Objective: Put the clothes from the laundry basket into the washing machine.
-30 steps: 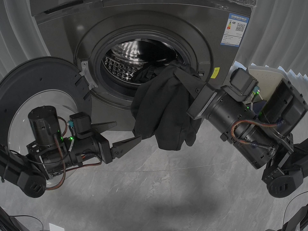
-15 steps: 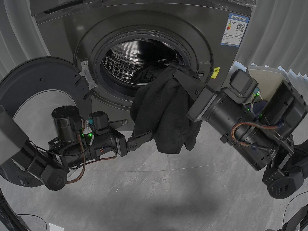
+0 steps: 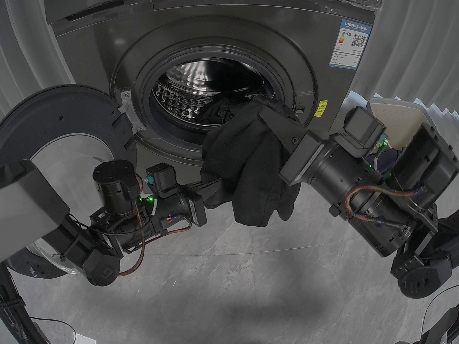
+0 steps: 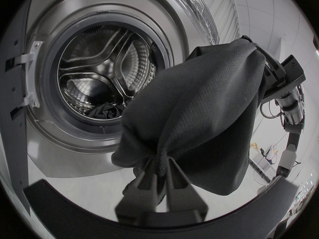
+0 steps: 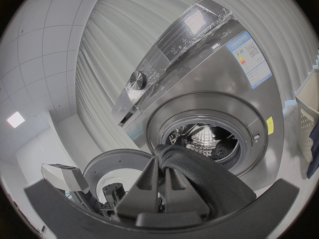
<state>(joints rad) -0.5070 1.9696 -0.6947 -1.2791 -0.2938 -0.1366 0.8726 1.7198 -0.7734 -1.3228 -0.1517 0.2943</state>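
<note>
- The left fingers [image 4: 144,190] are pressed together on the lower hem of the black garment [image 3: 248,168]. The right fingers [image 5: 146,186] pinch its upper bunch.
- The garment hangs between them, outside the drum opening [image 3: 205,91], in front of the ring at about 4 o'clock.
- To do this well, raise the low hem above the lip first, then carry both ends deep inside before letting go. Otherwise the tail will likely slide to the floor [image 3: 239,273].
- Another dark piece [image 4: 104,110] lies in the drum at 6 o'clock.
- The door [image 3: 57,115] stands open at 9 o'clock of the washing machine [image 3: 229,29], the laundry basket [image 3: 401,113] at 3 o'clock.
</note>
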